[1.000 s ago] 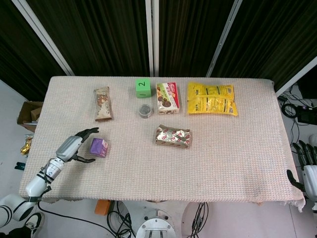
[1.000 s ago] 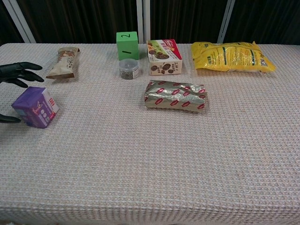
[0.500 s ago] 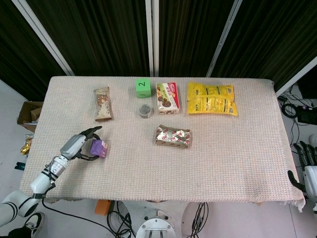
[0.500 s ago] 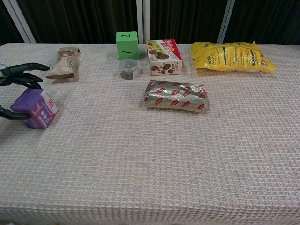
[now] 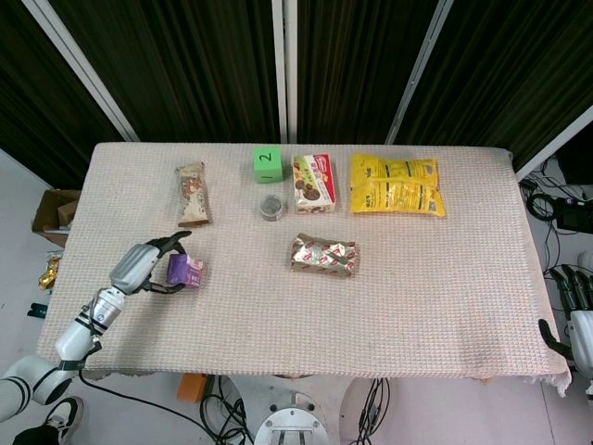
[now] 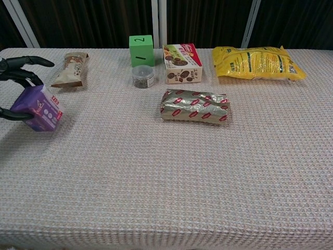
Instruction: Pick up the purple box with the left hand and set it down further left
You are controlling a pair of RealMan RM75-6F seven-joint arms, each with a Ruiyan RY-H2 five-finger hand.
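Left hand [image 5: 139, 266]: over the table's left side, fingers curled round the purple box from the left, upper fingers over its top and the thumb under its near side; a clamp that suits lifting and carrying it leftward.
Purple box [image 6: 38, 108]: in that hand's grip, tilted, and judging by the chest view its lower edge looks just clear of the cloth, though I cannot be sure; it sits near the front left of the table, and the set-down spot further left is in the wide free stretch before the edge.
Table [image 5: 435, 297]: covered in a woven cloth, likely giving the box a soft, non-slip landing.
Snack bar [image 5: 193, 194]: lying flat behind the box, well apart from it, out of the hand's path.
Green cube [image 5: 268, 163]: at the back, marked with a 2, not involved.
Small jar [image 5: 271, 207]: just in front of the cube.
Biscuit box [image 5: 314, 183]: beside the cube.
Foil packet [image 5: 324, 255]: mid-table.
Yellow bag [image 5: 397, 185]: back right.
Right hand [image 5: 573, 315]: off the table's right edge, idle; its fingers look loosely apart and hold nothing.
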